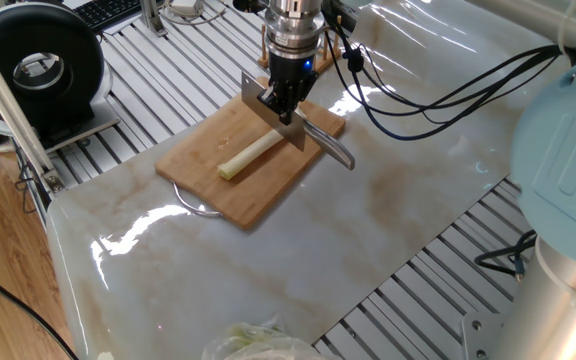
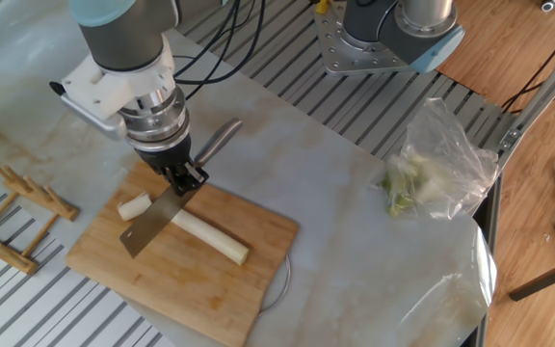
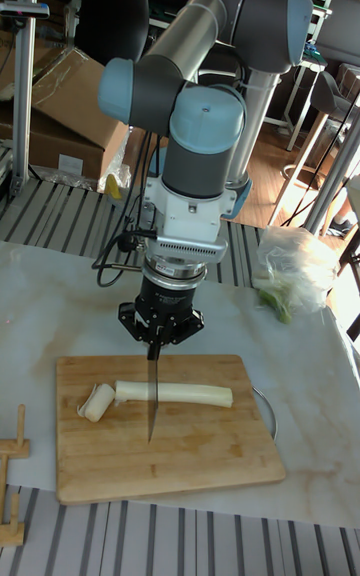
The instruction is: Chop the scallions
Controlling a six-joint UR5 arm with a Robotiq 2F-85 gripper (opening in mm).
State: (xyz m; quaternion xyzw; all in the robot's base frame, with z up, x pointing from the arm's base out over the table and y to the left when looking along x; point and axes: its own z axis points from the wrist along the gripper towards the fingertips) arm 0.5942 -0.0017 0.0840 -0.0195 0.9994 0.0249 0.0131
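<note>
- The claw [image 2: 183, 179] is clenched on the handle end of a knife [image 2: 150, 225]. It hangs directly above the cutting board [image 2: 181, 280], and the blade points down toward the board, edge downward.
- The scallions [image 2: 210, 236] lie flat on the cutting board, directly under the blade. One short cut chunk [image 3: 98, 401] rests at the end of the board nearest the small wooden rack [image 2: 22, 212], just beside the long stalk [image 3: 185, 394].
- The long axis of the stalk runs along the length of the board, and the blade crosses it almost squarely, near the already cut end. I judge that the next cut depends on this crossing and on moving the blade along the stalk, away from the chunk.
- Whether the edge touches the stalk or only hovers above it, I cannot tell from any view.
- In one fixed view the claw and blade [image 1: 273, 112] hide the chunk and the cut end.
- The knife handle [image 1: 330, 146] sticks out beyond the board edge, over the table [image 1: 388, 210].
</note>
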